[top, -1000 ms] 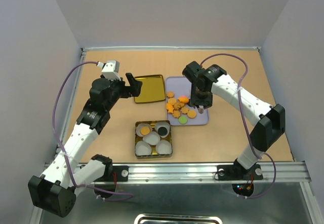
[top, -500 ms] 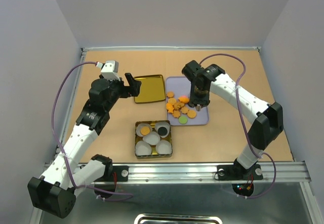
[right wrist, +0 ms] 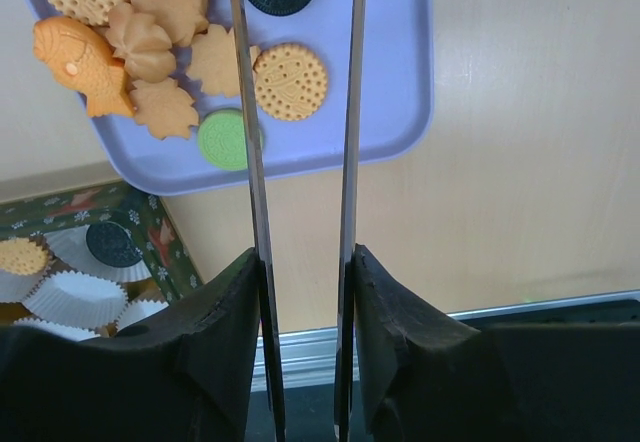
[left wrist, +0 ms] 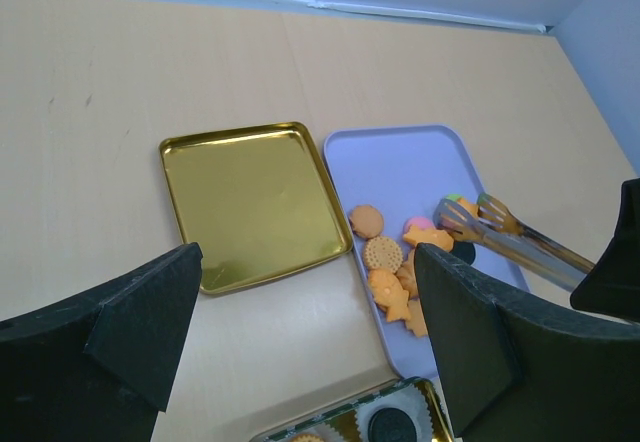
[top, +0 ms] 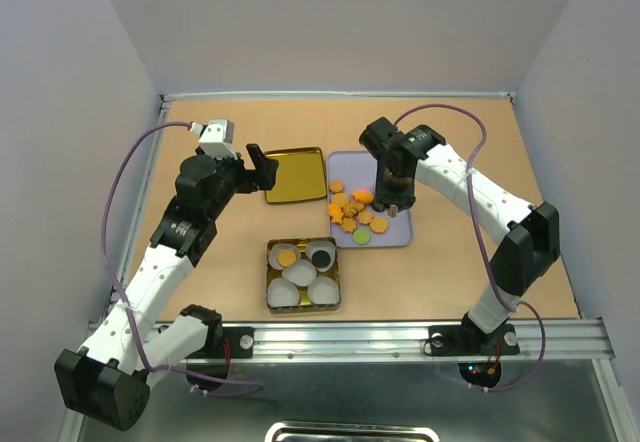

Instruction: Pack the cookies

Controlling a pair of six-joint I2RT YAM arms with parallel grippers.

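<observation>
Our right end effector clamps thin metal tongs; we should close them gently on the orange cookie at the cookie pile's one o'clock.

The tan table carries a gold lid just beside a lavender tray, and a patterned tin nearer its front.

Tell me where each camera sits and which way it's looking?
Top: high above, behind the robot, looking down on the table; left arm and right arm show.
Left wrist: on the left arm, looking across the table at the gold lid and tray; open left gripper frames the bottom.
Right wrist: on the right arm, looking down along the tongs at cookies and tin; right gripper pinches the tongs.
Shared: all three see the tray of cookies; left wrist sees the tongs too.
</observation>
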